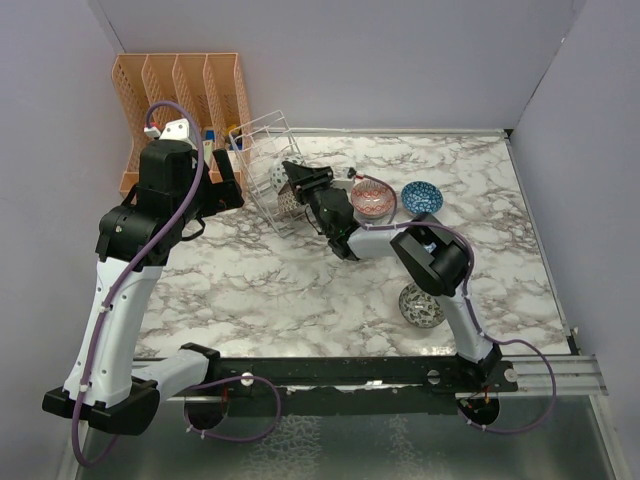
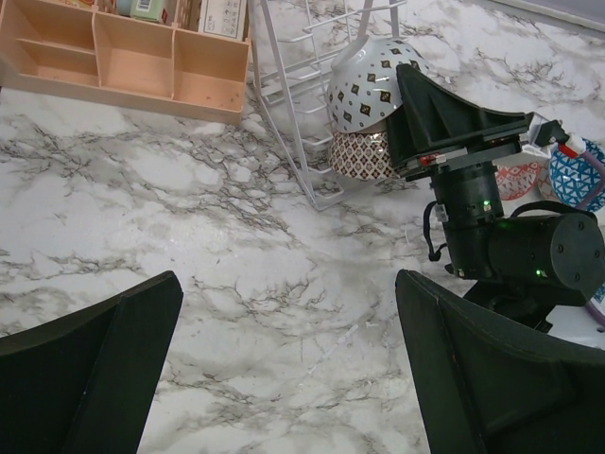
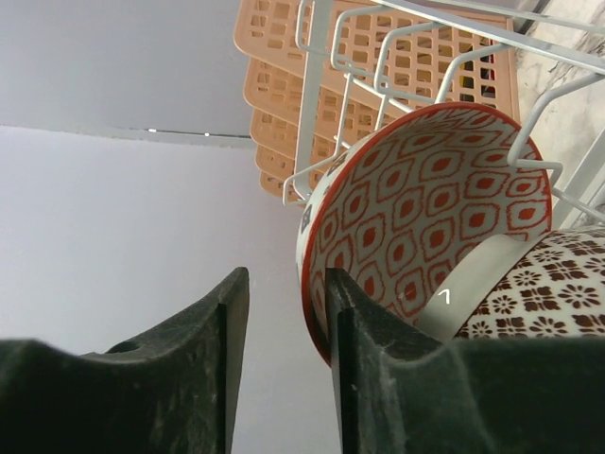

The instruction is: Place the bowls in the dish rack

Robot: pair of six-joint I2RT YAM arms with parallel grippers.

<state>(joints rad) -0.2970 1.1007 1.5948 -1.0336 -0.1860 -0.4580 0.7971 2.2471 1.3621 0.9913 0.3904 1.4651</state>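
The white wire dish rack [image 1: 262,160] stands at the back left and holds two bowls on edge: a reddish-pink patterned bowl [image 3: 425,208] above a brown patterned bowl [image 3: 544,293]. Both also show in the left wrist view, the reddish-pink one [image 2: 364,80] above the brown one [image 2: 359,156]. My right gripper [image 1: 291,178] is at the rack, jaws slightly apart. The reddish-pink bowl's rim lies against one finger [image 3: 378,369]; the other finger is clear of it. A second reddish-pink bowl [image 1: 372,198], a blue bowl [image 1: 422,197] and a dark grey-green bowl [image 1: 421,305] sit on the table. My left gripper [image 1: 225,190] is open and empty.
A peach plastic slotted organiser [image 1: 185,95] stands against the back wall, left of the rack. Grey walls close in the marble table [image 1: 300,290] on the left, back and right. My right arm [image 1: 430,255] reaches across the table's middle.
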